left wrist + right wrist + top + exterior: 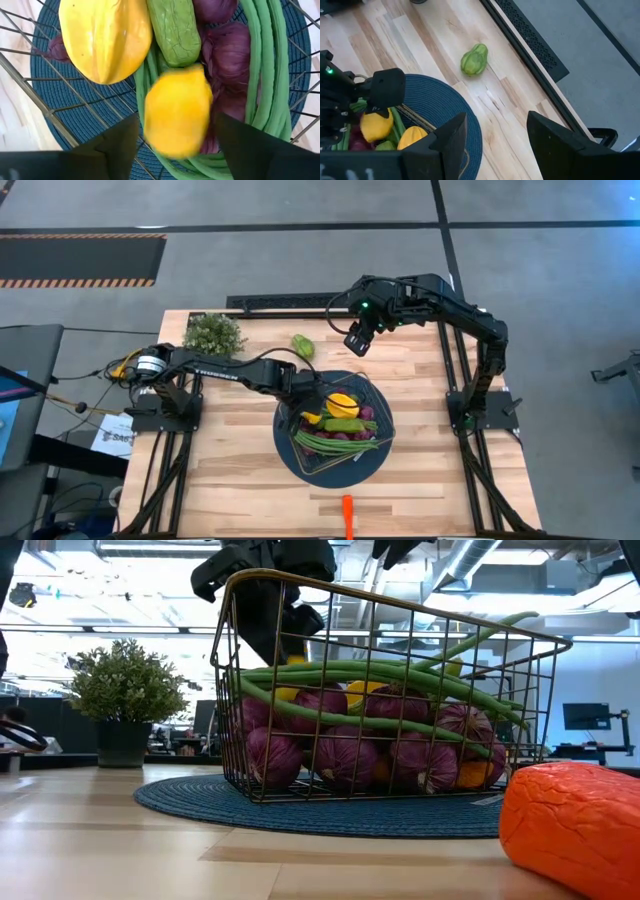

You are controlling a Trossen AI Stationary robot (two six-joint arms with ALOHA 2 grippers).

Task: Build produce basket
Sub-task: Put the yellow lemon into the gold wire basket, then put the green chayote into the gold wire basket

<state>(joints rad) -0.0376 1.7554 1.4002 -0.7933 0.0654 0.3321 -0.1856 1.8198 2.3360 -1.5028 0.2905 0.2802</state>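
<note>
The wire basket (383, 412) stands on a round blue mat (300, 465). It holds purple onions (345, 755), long green beans (400, 680), a yellow pepper (105, 40) and a green piece (172, 30). My left gripper (312, 392) hovers open over the basket's far-left part. A small yellow fruit (177, 112) shows blurred below and between its fingers, apart from both. My right gripper (357, 342) hangs open above the table's far side, right of a green pepper (303, 346) lying on the wood. An orange carrot (348, 515) lies at the near edge.
A bushy potted plant (213, 333) stands at the far-left corner of the table. A black perforated rail (530, 40) runs along the far edge. Bare wood lies left of the mat and near the carrot (580, 830).
</note>
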